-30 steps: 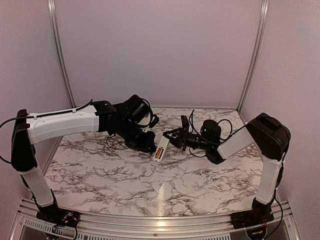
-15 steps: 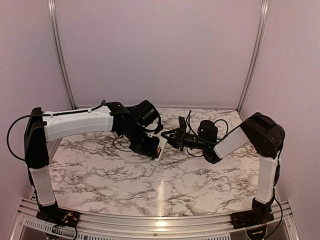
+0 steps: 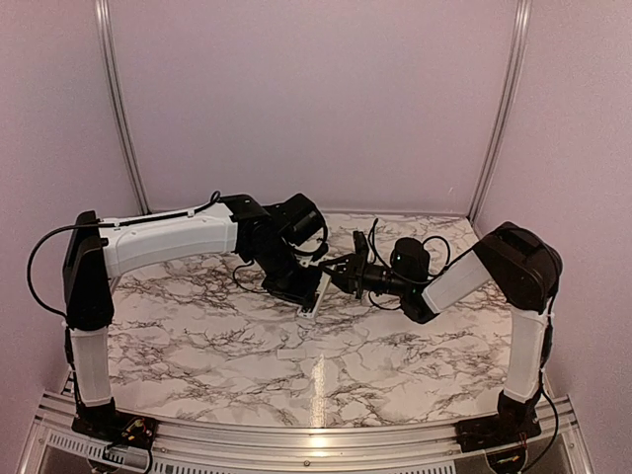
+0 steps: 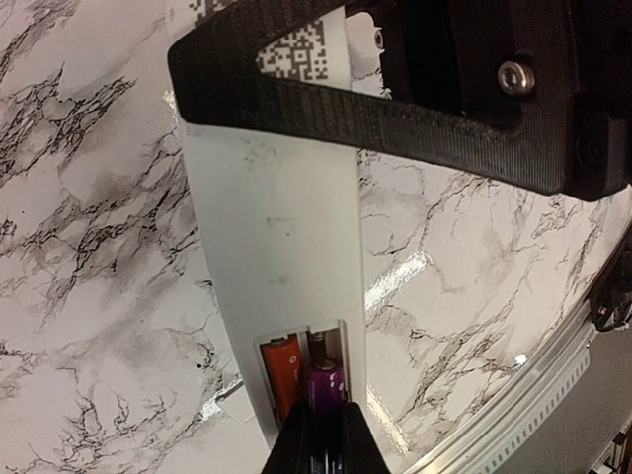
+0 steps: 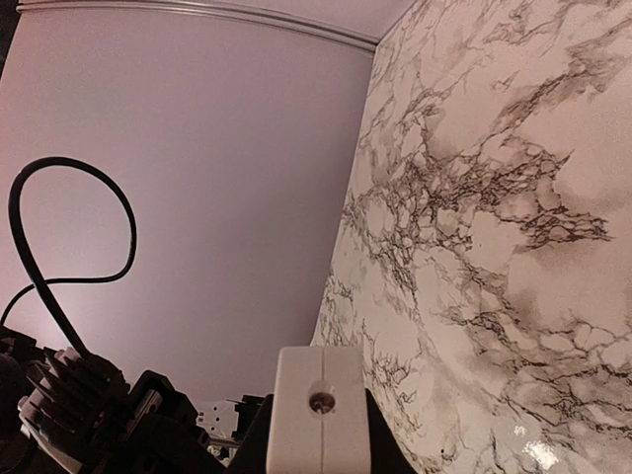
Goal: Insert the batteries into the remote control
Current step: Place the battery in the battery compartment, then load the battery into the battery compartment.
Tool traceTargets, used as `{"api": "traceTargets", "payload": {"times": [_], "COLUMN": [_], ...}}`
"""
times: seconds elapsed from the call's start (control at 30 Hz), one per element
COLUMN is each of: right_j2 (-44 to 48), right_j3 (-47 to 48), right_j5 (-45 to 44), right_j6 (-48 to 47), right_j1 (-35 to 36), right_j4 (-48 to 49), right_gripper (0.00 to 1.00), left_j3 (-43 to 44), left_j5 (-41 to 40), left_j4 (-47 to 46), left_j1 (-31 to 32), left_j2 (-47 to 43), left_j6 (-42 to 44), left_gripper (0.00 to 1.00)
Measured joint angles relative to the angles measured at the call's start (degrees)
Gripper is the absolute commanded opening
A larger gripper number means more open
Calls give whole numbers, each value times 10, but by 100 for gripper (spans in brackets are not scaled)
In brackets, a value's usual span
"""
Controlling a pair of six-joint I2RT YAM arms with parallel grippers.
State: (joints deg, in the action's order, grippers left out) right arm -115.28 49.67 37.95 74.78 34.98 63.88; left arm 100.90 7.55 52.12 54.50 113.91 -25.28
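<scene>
We see the left gripper [image 4: 323, 434] clenched on the dark battery [image 4: 324, 380] in the remote's [image 4: 276, 227] open bay, beside the orange battery [image 4: 283, 370]. The right gripper [image 5: 321, 420] grasps the remote above the marble table [image 4: 89, 197], and its finger [image 4: 395, 109] hides part of the label.

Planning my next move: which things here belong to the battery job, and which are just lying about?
Job: remote; orange battery and dark battery, both in its bay.
Not job: marble table.
</scene>
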Motion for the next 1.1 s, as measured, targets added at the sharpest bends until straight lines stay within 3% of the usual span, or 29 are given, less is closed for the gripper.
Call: {"api": "traceTargets", "payload": {"times": [0.23,0.47,0.93,1.1], "right_j2": [-5,-11,-11,-11], "right_j3": [0,0,0,0], "right_j5": [-4,-9,-9,3], "right_j6": [2,7,23,32], "right_j1": [0,0,0,1], "right_j4": [1,4,26,34], "right_gripper": [0,0,0,0], "left_j3": [15,23,37,17], "left_j5": [0,5,1,-21], "left_j4": [13,20,20,-20], "left_j1": [0,0,-5,-13], "left_j2": [14,20,11,-47], "left_j6": [-2,-2,10,50], "left_gripper": [11,28,44,48]}}
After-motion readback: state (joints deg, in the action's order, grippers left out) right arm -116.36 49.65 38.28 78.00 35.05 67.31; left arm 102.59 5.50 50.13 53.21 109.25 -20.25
